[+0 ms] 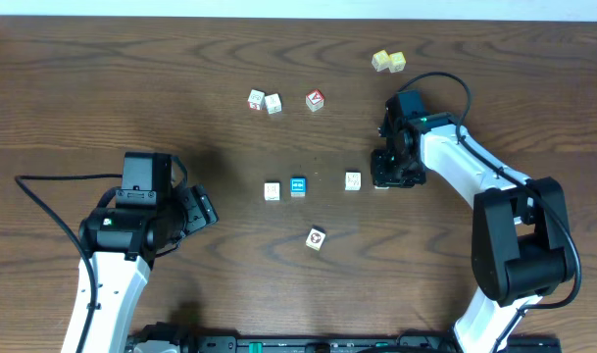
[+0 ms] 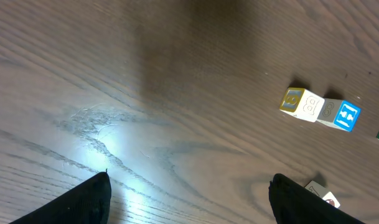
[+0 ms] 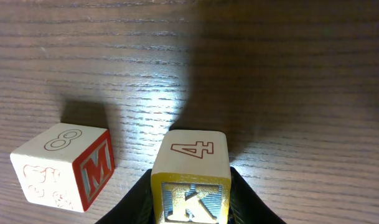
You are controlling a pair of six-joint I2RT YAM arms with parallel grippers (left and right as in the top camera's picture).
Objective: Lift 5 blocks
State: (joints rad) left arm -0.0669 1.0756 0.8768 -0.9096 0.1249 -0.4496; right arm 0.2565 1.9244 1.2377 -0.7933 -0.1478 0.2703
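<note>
the right gripper (image 3: 190, 193) has its jaws closed against both sides of the block marked 4 (image 3: 190, 152), a cream cube with a yellow-framed k on its near face. the black fingers press its flanks. whether the cube is off the wood i cannot tell. seen from overhead, this grip sits at about 3 o'clock from the middle of the table (image 1: 102, 78), at the right end of a short row of blocks.

just beside it at 9 o'clock, not touching, stands the block marked 8 (image 1: 352, 180), which shows a red m on one side. further along at 9 o'clock is the blue block (image 1: 298, 185), and close beside that, again at 9 o'clock, the cream block (image 1: 272, 191). the block with the red-and-black mark (image 1: 316, 237) lies alone, between 5 and 6 o'clock from the blue block.

the left gripper (image 2: 189, 208) hangs well apart from the row, at about 8 o'clock from the table's middle. its jaws are spread wide and hold nothing.

at 12 o'clock from the row stand a red-topped cube (image 1: 315, 99) and, at its 9 o'clock, two white cubes (image 1: 256, 99). a pale yellow-green pair (image 1: 380, 61) sits at 1 o'clock.
</note>
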